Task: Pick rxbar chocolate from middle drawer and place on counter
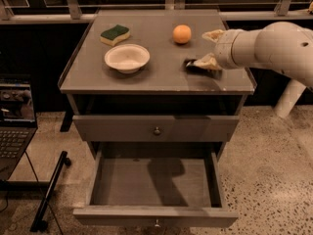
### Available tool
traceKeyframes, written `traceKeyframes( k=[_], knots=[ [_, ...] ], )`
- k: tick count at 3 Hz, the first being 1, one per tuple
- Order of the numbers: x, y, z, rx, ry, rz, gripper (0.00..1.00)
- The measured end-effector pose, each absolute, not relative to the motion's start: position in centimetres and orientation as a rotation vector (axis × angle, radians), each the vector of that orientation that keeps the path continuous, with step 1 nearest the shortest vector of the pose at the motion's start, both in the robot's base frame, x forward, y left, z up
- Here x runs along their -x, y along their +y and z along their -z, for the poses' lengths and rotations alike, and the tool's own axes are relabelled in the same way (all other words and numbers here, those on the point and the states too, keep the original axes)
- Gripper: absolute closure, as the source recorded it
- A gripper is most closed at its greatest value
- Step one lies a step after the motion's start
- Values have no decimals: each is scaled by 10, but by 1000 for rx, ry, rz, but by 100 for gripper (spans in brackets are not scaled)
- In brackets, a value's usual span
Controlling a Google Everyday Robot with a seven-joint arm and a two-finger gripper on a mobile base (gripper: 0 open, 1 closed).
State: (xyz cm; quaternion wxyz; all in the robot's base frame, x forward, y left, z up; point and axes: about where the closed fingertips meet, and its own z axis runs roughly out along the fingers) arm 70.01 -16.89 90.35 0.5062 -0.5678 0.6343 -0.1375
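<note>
Judging by how things lie, we take the task to be at its last step, the placing. The desk (146, 80) is the biggest thing here: a flat, matte grey rectangular top with a thin raised rim along its sides, hard and level enough for a flat packet to sit steady. Below it the middle drawer (124, 185) stands pulled well out, a wide shallow grey tray with nothing in it. The closed drawer front (205, 128) above it is a plain panel with a small round metal knob (157, 130).

The arm (274, 45), thick, rounded and smooth white, reaches in from the right over the desk's right-hand part. At its tip the end effector (209, 48) hangs just above the surface with its two pale fingers spread wide, clamping nothing.

The bowl (126, 58) is round, shallow and off-white. The sponge (115, 34) is a soft green-and-yellow block at the back, and the orange (182, 34) is a small round fruit beside the far finger.

Smallest is the rxbar chocolate (194, 65), a thin, flat, dark-wrapped bar lying on the desk right at the near finger; we cannot tell whether they touch. The next move, as we see it, calls for lifting straight up and clear, so that neither finger drags the light wrapper or sets the orange rolling.
</note>
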Motion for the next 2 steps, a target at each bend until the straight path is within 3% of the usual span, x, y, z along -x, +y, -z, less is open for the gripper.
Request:
traceKeyframes(
  k=[1,2],
  knots=[
    [-700,-168,-900,1366,1530,331,0],
    [-700,-167,-900,1366,1530,331,0]
  ],
)
